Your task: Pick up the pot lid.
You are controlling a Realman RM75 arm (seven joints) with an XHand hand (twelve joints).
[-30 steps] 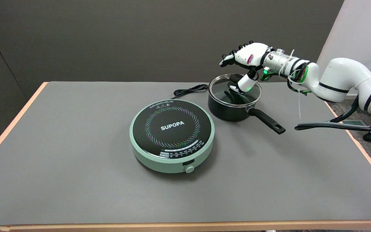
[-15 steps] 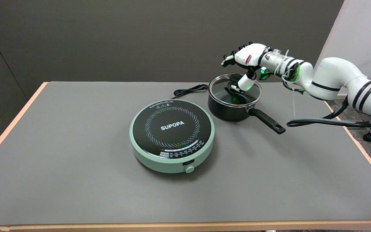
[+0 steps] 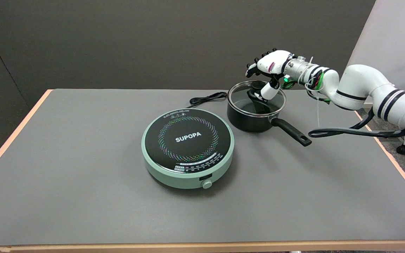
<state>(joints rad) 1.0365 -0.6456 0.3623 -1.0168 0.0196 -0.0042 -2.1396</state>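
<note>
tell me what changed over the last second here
The right arm shifted left and its hand sank slightly, over the pot lid, fingers spread, thumb down by the knob; no grip on it shows. The lid, pot, hob and cord stayed put.

hand point(image 3: 270, 65): white shell, black fingers
wrist: silver cuff, green light glowed
arm point(image 3: 364, 88): white, black bands
cables: black hose, white ties
</note>
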